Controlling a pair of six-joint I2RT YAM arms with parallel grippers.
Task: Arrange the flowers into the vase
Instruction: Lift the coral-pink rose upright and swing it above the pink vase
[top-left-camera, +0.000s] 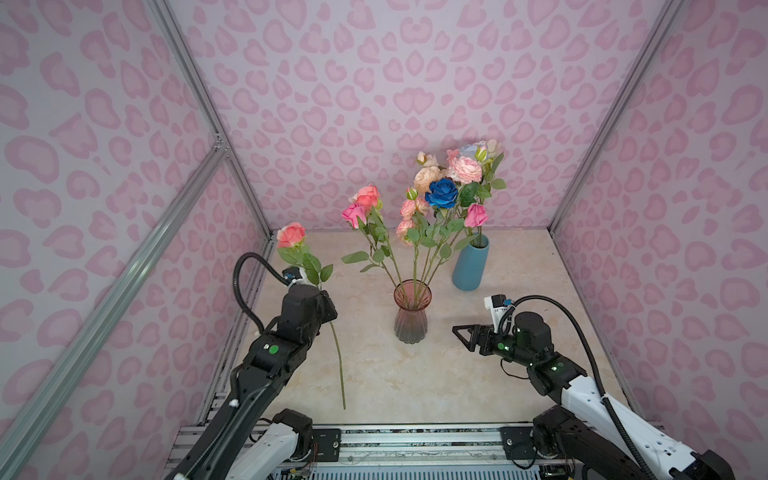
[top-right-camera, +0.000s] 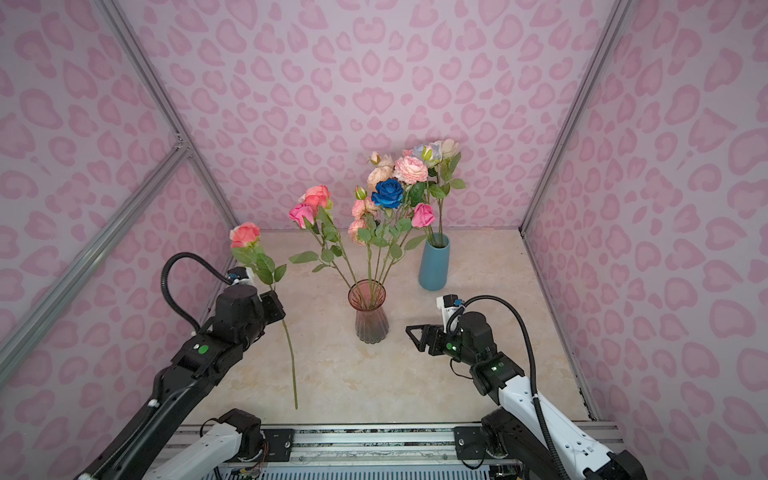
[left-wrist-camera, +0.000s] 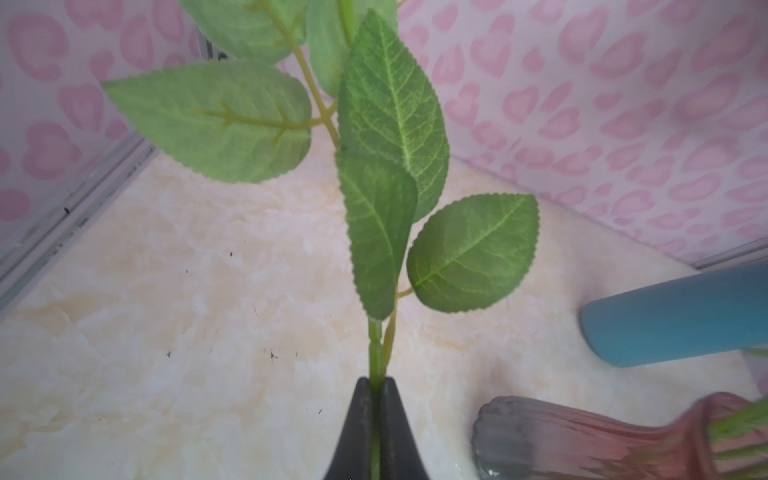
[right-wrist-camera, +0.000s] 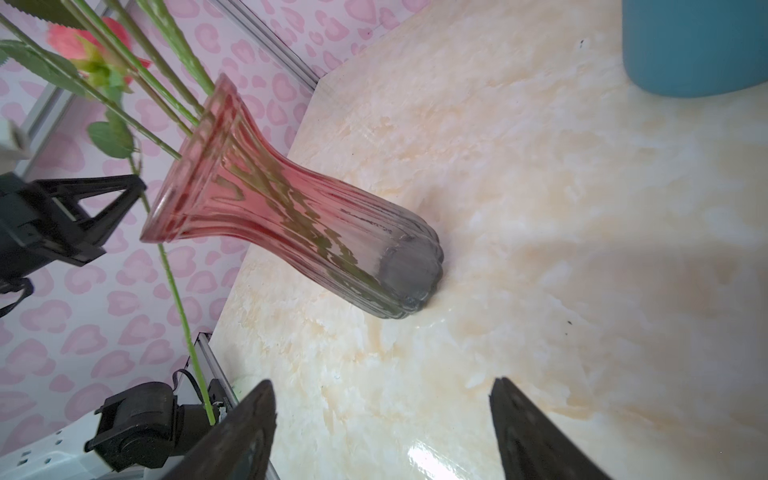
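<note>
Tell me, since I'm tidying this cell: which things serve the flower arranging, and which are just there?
Job: coral rose gripped by the left gripper; pink glass vase and blue vase, both holding flowers; open right gripper.
Just there: marbled tabletop; heart-print walls; metal frame.

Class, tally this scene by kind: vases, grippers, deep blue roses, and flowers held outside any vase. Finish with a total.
Vases: 2, the pink glass vase and the blue vase
Grippers: 2, the left gripper and the right gripper
Deep blue roses: 1, the blue rose
Flowers held outside a vase: 1, the coral rose in the left gripper
Total: 6
</note>
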